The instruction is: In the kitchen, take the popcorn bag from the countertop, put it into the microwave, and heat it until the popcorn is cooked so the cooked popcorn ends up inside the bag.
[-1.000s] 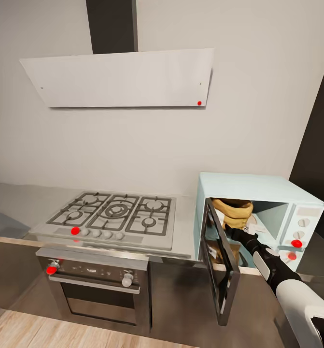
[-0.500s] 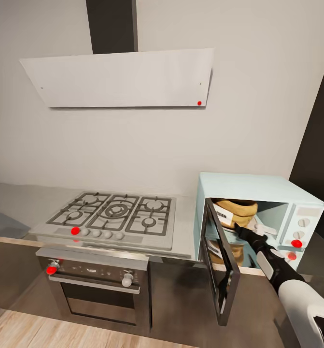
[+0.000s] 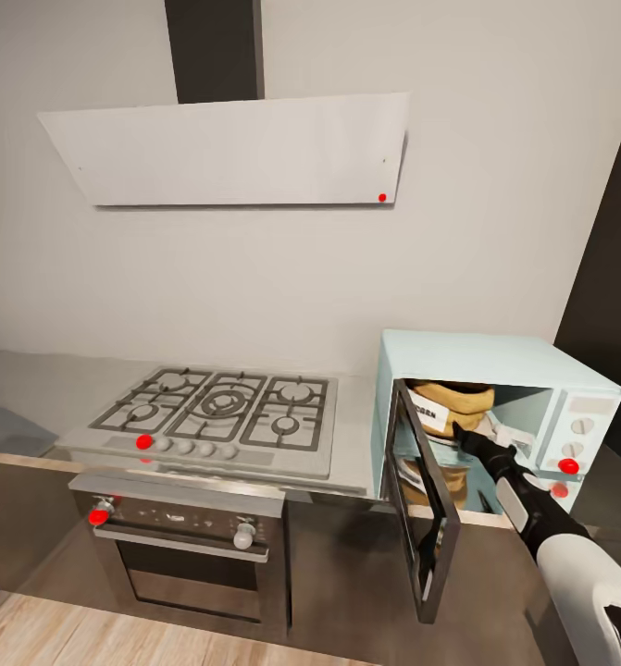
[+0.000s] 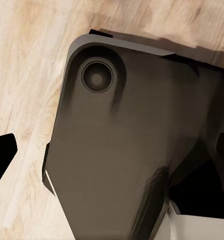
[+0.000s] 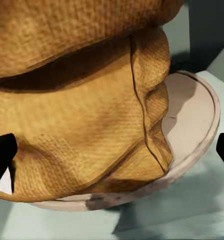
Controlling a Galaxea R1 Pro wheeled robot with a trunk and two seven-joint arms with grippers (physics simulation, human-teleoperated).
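Head view: grey wall, white hood point(image 3: 227, 148), steel countertop point(image 3: 32, 388), gas hob point(image 3: 219, 407) with 5 burners above a dark oven point(image 3: 185, 546), wood floor point(image 3: 60, 638) at the lower edge. Microwave point(image 3: 490, 407) stands on the counter at the right, door point(image 3: 423, 499) swung open. Popcorn bag point(image 3: 447, 407) sits inside the cavity, white label facing out, lettering partly cut off. Right gripper point(image 3: 470, 435) reaches into the opening, just beside the bag.

Right wrist view: bag cloth point(image 5: 76, 110) close up, resting on a pale round turntable plate point(image 5: 194, 125); 2 dark fingertips point(image 5: 1, 155) sit spread at opposite edges, not clamping the bag.

Left wrist view: dark robot housing point(image 4: 122, 150) over wood floor point(image 4: 26, 55); left finger spacing cannot be told. Popcorn not visible.
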